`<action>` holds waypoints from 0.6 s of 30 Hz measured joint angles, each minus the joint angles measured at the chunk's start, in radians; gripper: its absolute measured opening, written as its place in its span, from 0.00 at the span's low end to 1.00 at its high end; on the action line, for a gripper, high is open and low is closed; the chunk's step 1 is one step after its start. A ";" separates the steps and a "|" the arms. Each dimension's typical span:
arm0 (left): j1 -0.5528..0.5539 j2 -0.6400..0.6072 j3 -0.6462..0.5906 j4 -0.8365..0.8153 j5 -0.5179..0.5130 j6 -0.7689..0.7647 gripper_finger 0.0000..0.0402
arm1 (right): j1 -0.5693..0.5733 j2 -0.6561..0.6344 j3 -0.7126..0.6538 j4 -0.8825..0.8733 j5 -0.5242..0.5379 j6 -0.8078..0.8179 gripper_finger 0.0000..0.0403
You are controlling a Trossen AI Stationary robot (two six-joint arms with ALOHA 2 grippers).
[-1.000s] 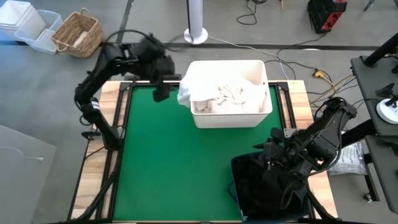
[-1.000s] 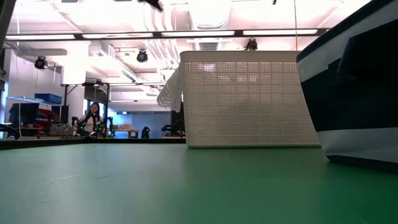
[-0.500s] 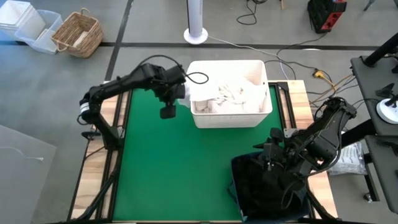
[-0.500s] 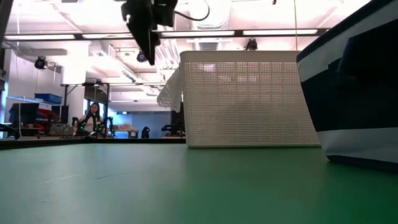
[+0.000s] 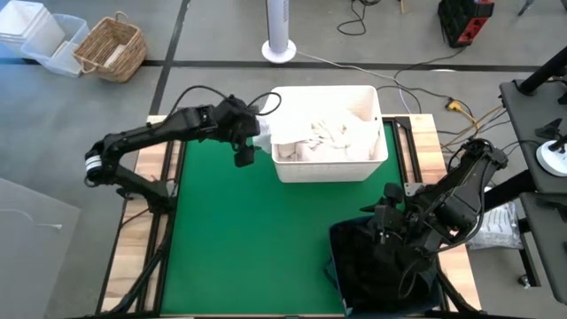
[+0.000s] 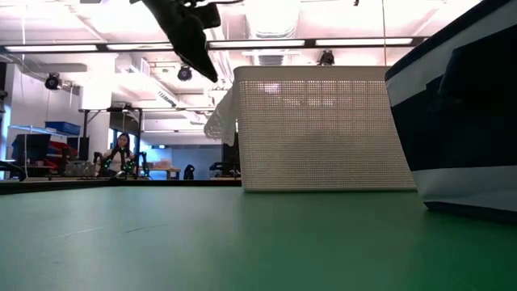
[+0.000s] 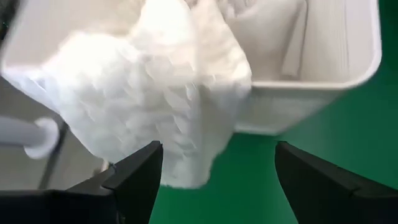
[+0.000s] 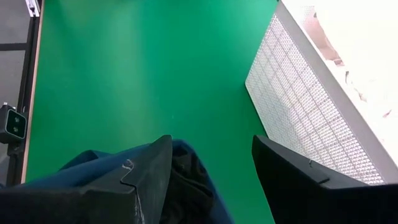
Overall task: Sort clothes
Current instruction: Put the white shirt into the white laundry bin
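- Two bins are taking the sorted clothes, and at the left you are working the left gripper [image 5: 244, 156] just beside the near-left corner of the white bin [image 5: 372, 159], above the green mat [image 5: 248, 239].
- Its jaws are standing apart with nothing between them in the left wrist view; a white garment [image 7: 155, 106] is draping over the bin's rim just ahead of the fingertips [image 7: 140, 171].
- That overhanging cloth looks like the step in hand: you are probably needing to tuck it inside, so be closing on the thick hanging fold, not its thin edge, and be lifting it clear of the rim before carrying it inward.
- In the middle, the other whites [image 5: 332, 133] are lying heaped inside the white bin; be keeping the arm's cable clear of that rim.
- At the right, the right gripper [image 5: 394, 235] is hovering over the dark fabric bin [image 5: 341, 257] at the mat's near-right corner, its jaws parted and gripping nothing visible, with dark cloth [image 8: 186, 180] lying just under them.
- Be leaving that arm parked while the left one is working, so the two are not crossing.
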 joint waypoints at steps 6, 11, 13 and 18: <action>0.002 -0.040 -0.166 0.221 -0.001 0.013 0.70 | 0.000 0.000 -0.014 0.017 0.000 0.001 0.53; 0.002 -0.031 -0.250 0.372 -0.130 0.032 0.70 | 0.000 0.000 -0.016 0.023 0.000 0.001 0.54; 0.003 -0.018 -0.269 0.409 -0.193 0.034 0.70 | 0.000 0.000 -0.016 0.024 0.000 0.002 0.54; 0.008 0.006 -0.279 0.472 -0.209 0.036 0.70 | 0.000 0.000 -0.016 0.037 0.000 0.002 0.54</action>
